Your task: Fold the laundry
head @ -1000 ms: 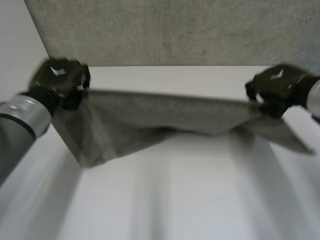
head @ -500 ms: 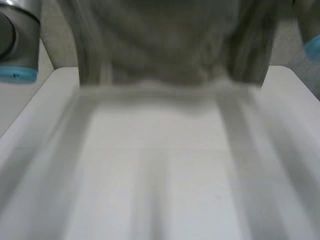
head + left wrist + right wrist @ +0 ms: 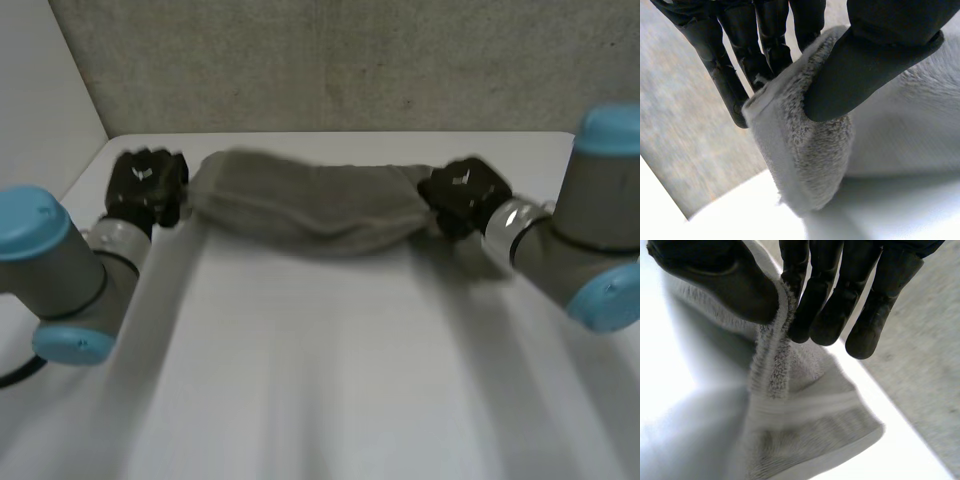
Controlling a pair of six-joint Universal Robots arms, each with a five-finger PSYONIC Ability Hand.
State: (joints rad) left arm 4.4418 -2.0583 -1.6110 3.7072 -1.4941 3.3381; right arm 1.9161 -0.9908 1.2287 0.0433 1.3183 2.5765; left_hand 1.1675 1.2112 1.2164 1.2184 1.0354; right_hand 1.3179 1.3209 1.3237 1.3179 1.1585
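a grey towel (image 3: 310,205) hangs in a bunched band between the two hands, over the far part of the white tabletop (image 3: 320,380), close to the grey wall (image 3: 330,60). the left hand (image 3: 147,185) grips one end: in its wrist view the thumb (image 3: 865,70) pinches a doubled, fuzzy edge against the fingers (image 3: 765,45). the right hand (image 3: 462,195) grips the other end the same way, clamping a folded edge. whether the towel's middle touches the tabletop, i cannot tell.
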